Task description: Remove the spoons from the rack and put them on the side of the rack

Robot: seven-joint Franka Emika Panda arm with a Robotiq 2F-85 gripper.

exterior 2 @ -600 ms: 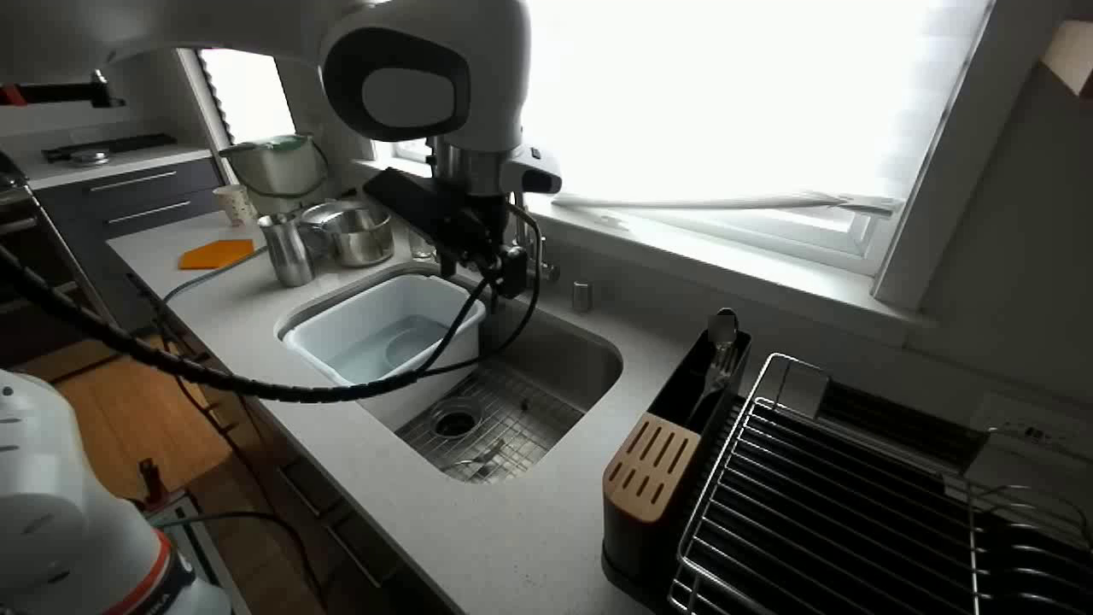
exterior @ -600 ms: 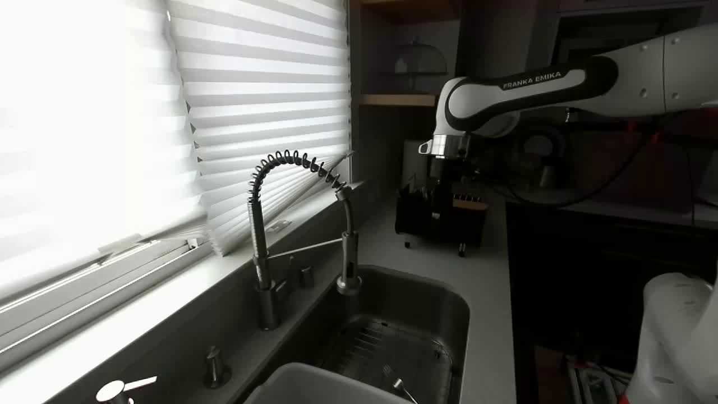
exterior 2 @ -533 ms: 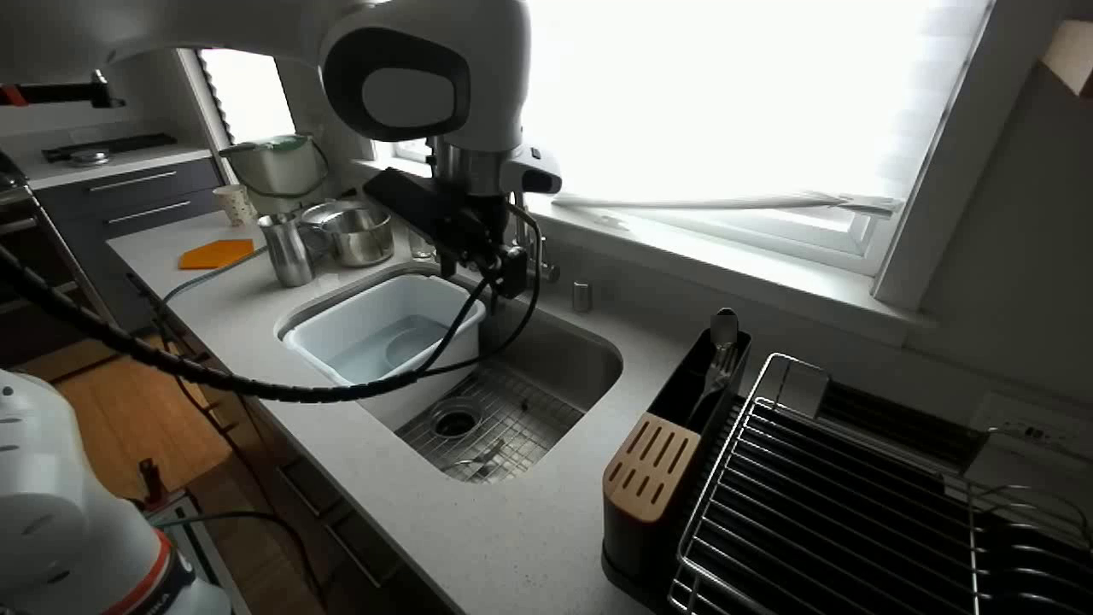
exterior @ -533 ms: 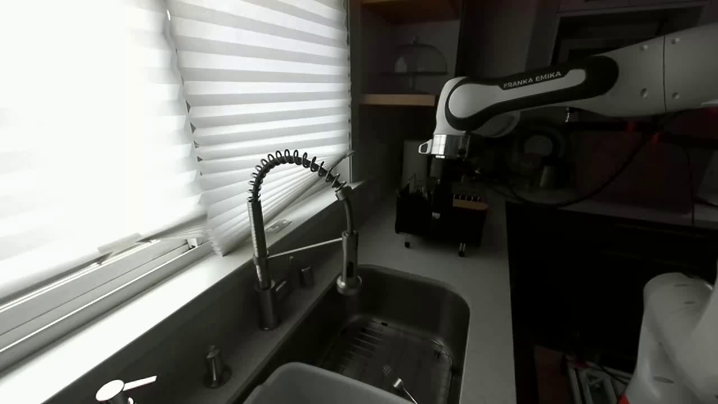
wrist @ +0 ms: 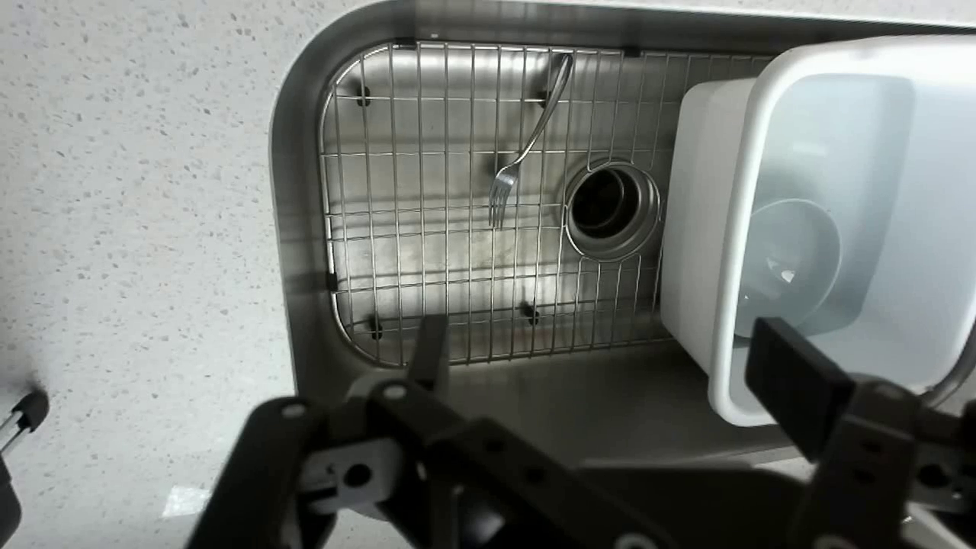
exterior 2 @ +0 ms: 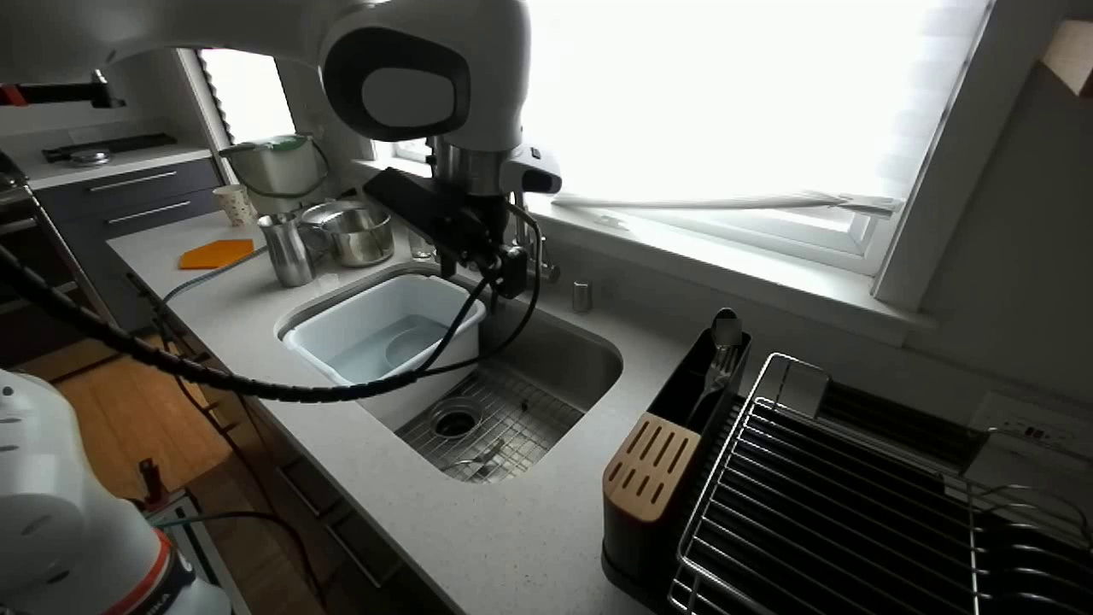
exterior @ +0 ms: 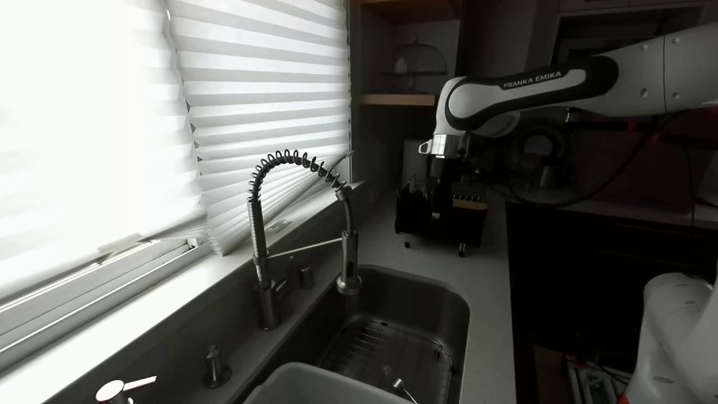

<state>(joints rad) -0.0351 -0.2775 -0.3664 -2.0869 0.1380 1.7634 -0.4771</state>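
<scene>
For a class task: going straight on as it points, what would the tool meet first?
Probably the white tub: in the wrist view, one finger of the open tool overlaps its edge, but depth is unclear.

Pale speckled bench (exterior 2: 529,538) is topped w/ blk rack (exterior 2: 632,534) & wire drainer (exterior 2: 824,512) just beside it; well apart from these, org. mat (exterior 2: 218,254), s/steel jug (exterior 2: 288,252), pot (exterior 2: 365,246), cup (exterior 2: 234,206) & pail (exterior 2: 278,175) are carried.

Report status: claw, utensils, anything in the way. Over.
Claw open and empty. Utensils in black rack, not yet removed. Wire dish rack close alongside; may crowd that side.
</scene>
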